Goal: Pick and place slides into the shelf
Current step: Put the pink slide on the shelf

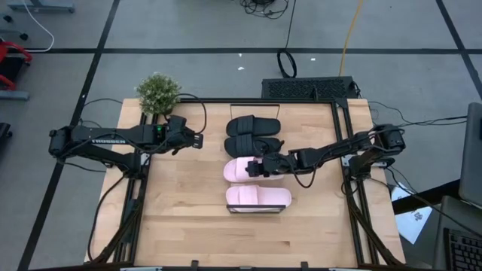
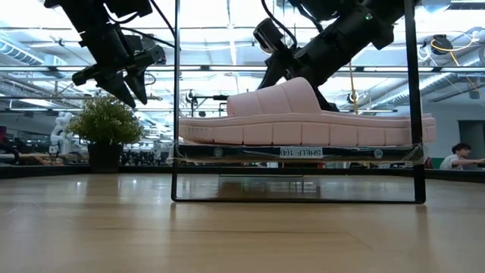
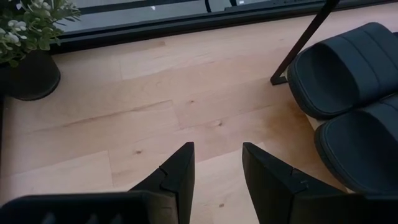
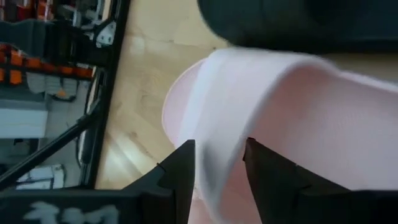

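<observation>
Four slides lie in a row along the shelf (image 2: 301,152), whose board they mostly cover. Two black slides (image 1: 252,134) sit at the far end and also show in the left wrist view (image 3: 348,81). One pale pink slide (image 1: 258,198) sits at the near end, with the second pink slide (image 1: 239,170) between it and the black ones. My right gripper (image 1: 264,165) reaches in from the table's right and is part open at this second pink slide. My left gripper (image 1: 199,140) hovers open above bare tabletop, left of the black slides. My right gripper has its two fingers apart at the edge of the second pink slide's wide strap. It comes slanting down from the table's right. In the low view the near pink slide (image 2: 303,121) hides whether the second pink slide rests on the shelf.
A potted plant (image 1: 158,92) stands at the table's far left corner, just beyond my left arm. Dark metal frame rails (image 1: 348,150) run along the table's left and right sides. Bare wood (image 1: 188,218) lies left of and nearer than the shelf.
</observation>
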{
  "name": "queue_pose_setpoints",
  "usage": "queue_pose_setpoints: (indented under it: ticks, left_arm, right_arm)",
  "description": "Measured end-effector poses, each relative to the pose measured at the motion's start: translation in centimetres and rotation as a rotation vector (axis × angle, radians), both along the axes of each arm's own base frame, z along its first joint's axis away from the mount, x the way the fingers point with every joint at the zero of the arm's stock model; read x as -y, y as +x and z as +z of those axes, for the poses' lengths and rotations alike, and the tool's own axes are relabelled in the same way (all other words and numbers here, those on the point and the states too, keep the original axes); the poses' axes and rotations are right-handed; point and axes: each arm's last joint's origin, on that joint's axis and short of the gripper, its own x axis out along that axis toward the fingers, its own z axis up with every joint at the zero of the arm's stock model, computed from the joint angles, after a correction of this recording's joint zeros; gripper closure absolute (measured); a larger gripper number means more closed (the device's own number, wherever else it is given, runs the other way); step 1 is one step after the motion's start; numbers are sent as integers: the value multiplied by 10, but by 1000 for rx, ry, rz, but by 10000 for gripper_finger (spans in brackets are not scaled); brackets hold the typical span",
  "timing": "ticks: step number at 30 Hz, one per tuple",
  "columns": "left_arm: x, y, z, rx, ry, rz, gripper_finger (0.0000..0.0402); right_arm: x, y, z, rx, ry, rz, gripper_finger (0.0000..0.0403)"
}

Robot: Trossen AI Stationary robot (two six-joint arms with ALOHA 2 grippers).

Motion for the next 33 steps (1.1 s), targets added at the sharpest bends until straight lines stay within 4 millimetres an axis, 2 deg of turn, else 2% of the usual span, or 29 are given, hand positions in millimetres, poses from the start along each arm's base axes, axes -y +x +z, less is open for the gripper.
queue_pose_setpoints:
  ticks: [24, 33]
  left_arm:
    - [0, 0, 0, 7, 6, 6, 272]
    - [0, 0, 1, 8, 7, 6, 272]
  right_arm:
    - [1, -3, -1, -40, 50, 32, 276]
    - [3, -7, 9, -24, 22, 15, 276]
